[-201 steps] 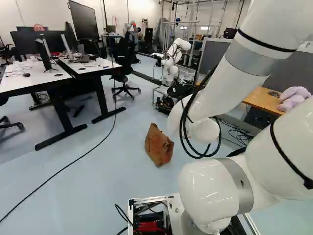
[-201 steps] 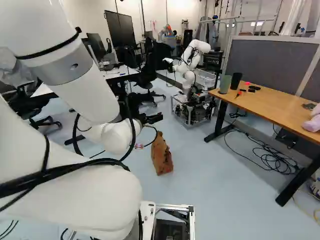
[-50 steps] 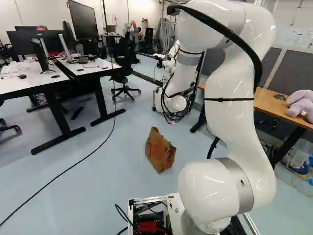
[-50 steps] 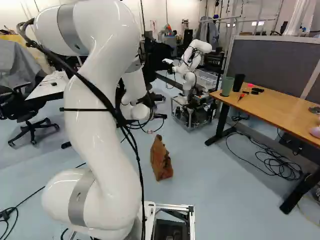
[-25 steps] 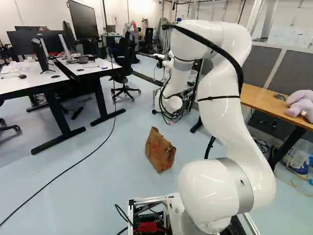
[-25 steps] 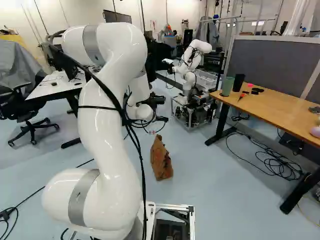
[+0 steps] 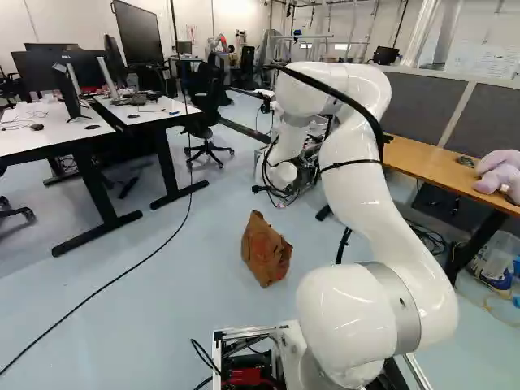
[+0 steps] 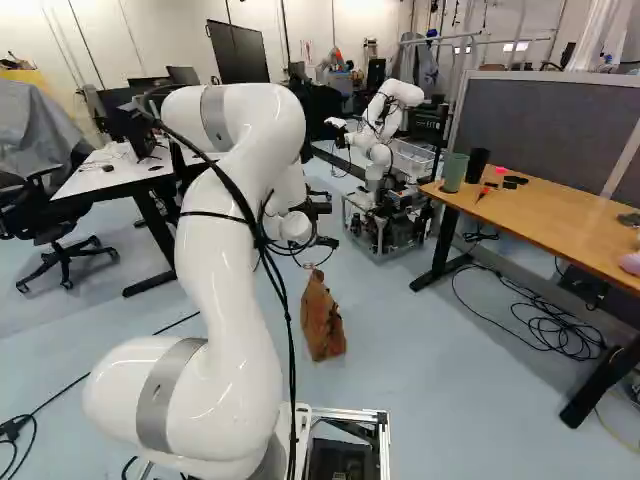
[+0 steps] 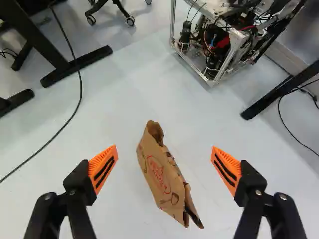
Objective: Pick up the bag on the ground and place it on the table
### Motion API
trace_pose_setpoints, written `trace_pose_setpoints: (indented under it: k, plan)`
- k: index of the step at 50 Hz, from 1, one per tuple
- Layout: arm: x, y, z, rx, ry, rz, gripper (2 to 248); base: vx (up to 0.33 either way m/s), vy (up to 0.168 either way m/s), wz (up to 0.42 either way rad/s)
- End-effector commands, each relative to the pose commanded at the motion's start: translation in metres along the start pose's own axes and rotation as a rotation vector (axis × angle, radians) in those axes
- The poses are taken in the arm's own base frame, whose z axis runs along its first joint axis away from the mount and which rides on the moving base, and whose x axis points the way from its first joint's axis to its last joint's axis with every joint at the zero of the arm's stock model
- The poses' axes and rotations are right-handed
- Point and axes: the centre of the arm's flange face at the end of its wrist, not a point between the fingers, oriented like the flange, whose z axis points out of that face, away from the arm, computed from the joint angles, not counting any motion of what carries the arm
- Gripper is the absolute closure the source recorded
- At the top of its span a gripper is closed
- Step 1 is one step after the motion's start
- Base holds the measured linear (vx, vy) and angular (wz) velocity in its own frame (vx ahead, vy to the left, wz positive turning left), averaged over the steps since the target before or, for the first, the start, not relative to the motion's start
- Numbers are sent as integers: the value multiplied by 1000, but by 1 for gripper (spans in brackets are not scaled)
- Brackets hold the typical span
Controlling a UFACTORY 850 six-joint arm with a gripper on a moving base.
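On broad floor around paper bag, bounded by another robot at one o'clock, counter at two, with hand spread apart.

A black swivel chair stands on pale floor, with grey panels before white walls.

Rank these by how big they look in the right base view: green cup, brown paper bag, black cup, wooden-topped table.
1. Wooden-topped table
2. Brown paper bag
3. Green cup and black cup: too alike to rank.
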Motion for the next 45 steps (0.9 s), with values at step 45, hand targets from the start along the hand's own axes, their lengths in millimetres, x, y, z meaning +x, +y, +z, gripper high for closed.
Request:
trace_pose_setpoints:
  k: [45]
  plan:
    - [-3, -1, 110, 1, -135, -1, 3, 0, 0, 0]
